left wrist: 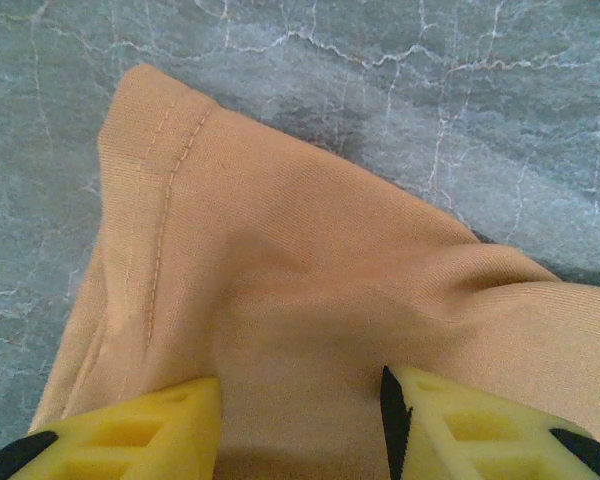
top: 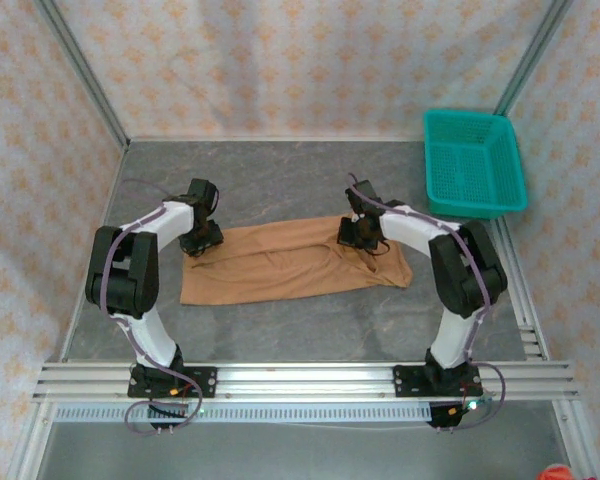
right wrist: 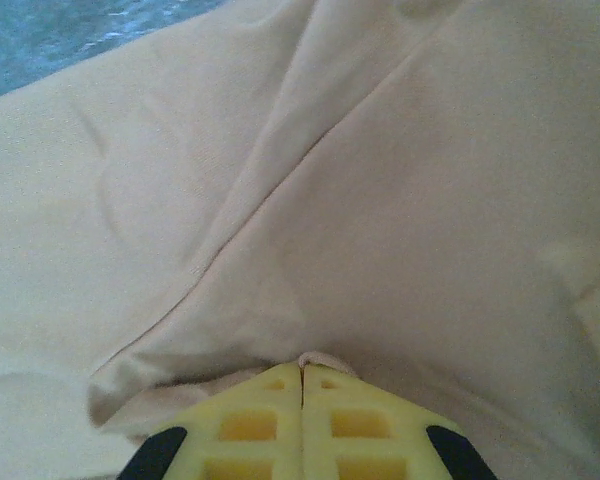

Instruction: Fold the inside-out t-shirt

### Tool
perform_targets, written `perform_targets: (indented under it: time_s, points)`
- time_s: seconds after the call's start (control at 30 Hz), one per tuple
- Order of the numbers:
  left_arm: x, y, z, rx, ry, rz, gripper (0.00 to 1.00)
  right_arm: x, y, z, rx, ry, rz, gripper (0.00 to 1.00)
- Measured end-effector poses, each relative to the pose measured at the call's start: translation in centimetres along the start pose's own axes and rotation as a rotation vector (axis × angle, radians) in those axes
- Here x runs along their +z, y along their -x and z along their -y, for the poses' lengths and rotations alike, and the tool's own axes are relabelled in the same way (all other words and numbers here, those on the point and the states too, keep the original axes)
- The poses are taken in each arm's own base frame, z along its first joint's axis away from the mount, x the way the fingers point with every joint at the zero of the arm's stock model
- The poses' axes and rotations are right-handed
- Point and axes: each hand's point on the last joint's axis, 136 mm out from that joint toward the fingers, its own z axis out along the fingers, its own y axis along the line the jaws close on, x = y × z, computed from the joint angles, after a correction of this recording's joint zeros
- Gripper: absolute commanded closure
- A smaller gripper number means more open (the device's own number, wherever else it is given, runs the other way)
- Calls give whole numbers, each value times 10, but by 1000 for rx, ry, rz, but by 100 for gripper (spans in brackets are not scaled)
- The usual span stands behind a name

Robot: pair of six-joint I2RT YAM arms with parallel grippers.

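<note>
Tan cloth: the inside-out t-shirt lies spread as a wide band on the grey marbled table, mid-way betw. both arms, its far-right corner near but apart from the teal basket. Left gripper sits at the shirt's far-left corner. On the left wrist cam its yellow fingers stand apart with cloth lying in the gap, a stitched hem running up the left side. Can't tell if they press it. Right gripper is down on the far edge toward the right end. Its jaws are closed tight, pinching a small nub of fabric – creases fan out from the tips.
</note>
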Motion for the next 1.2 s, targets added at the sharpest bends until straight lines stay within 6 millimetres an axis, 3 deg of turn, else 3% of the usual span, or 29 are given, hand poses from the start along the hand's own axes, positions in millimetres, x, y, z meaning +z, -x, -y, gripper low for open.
perform_targets:
  time_s: [0.17, 0.27, 0.4, 0.5, 0.6, 0.67, 0.73, 0.83, 0.9, 0.97, 1.07, 1.2]
  points:
    - [0, 0, 0, 0, 0, 0, 54, -34, -17, -17, -52, 50, 40, 100]
    - [0, 0, 0, 0, 0, 0, 54, -50, -41, -25, -98, 86, 45, 100]
    - [0, 0, 0, 0, 0, 0, 54, -47, -80, -23, -140, 105, -5, 97]
    - [0, 0, 0, 0, 0, 0, 54, -37, -109, -14, -148, 101, -77, 65]
    - [0, 0, 0, 0, 0, 0, 54, -37, -114, -11, -155, 88, -92, 41]
    - [0, 0, 0, 0, 0, 0, 54, -45, -104, -9, -161, 58, -55, 29]
    - [-1, 0, 0, 1, 2, -2, 54, -57, -82, -10, -145, 32, 9, 29]
    - [-2, 1, 1, 1, 0, -1, 53, -76, -27, -5, -68, 7, 127, 33]
    - [-4, 4, 2, 1, -3, 3, 53, -82, 16, 10, 15, -21, 191, 36]
    - [-4, 4, 2, -6, -16, -4, 52, -78, 51, 30, 91, -55, 218, 37]
    - [-3, 7, -3, -38, -38, -23, 45, -55, 82, 57, 164, -106, 194, 38]
    - [-2, 14, -13, -85, -52, -36, 39, -19, 85, 68, 164, -128, 113, 39]
